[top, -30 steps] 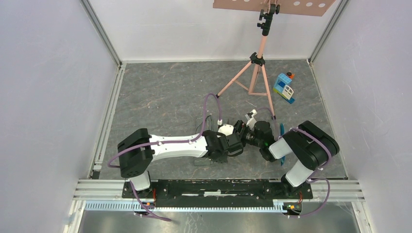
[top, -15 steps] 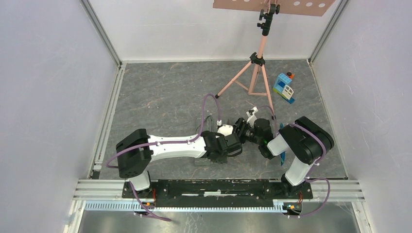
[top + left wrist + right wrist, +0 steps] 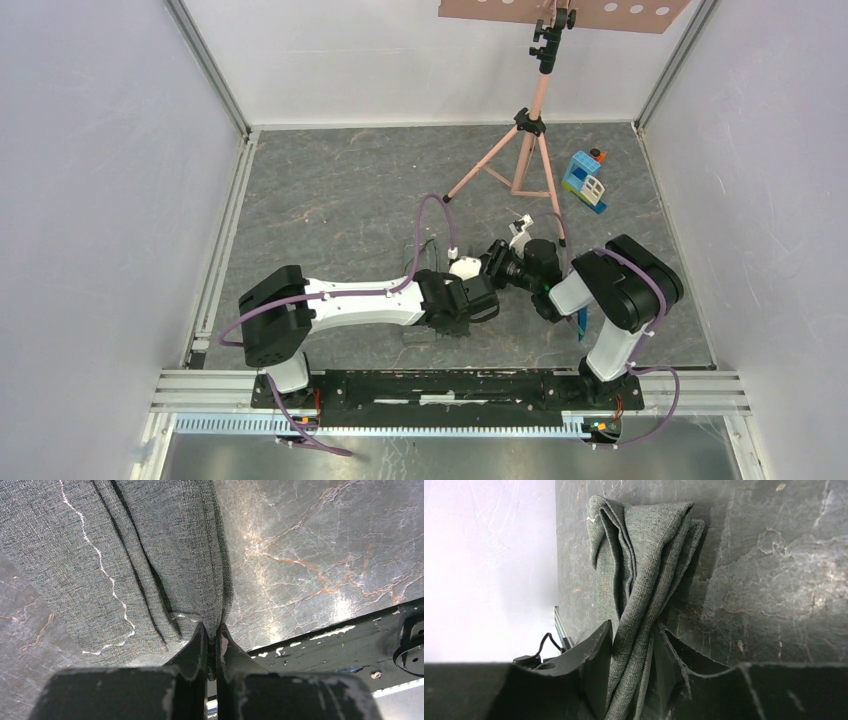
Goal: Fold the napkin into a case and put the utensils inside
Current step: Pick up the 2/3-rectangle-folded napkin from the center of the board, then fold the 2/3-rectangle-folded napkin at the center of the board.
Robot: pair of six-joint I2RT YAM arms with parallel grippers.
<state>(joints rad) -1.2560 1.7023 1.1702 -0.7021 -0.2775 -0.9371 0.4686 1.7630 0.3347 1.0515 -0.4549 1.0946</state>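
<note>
The napkin [image 3: 100, 555] is a soft, dark grey cloth with a rough weave and a thin pale line of stitches. It is bunched into long folds and a twist. It sits by the near edge of the floor [image 3: 330, 200], about the middle, between your two arms.

Your left gripper [image 3: 211, 632] has its jaws pressed together, pinching the napkin's hem. Your right gripper [image 3: 634, 640] has its jaws part way apart with the twisted cloth between them. They are still closing and do not pinch it yet.

The floor is hard, shiny grey stone with pale and rusty veins. Plain white walls stand on three sides, and a scratched black rail [image 3: 450, 385] runs along the near edge.

The utensils [image 3: 581, 322] show only as a thin blue sliver near the near edge on the right, mostly hidden under your right arm. A pink tripod [image 3: 530, 130] stands by the far edge. A blue and white toy house [image 3: 585, 180] sits near the far right corner, well apart from the cloth.
</note>
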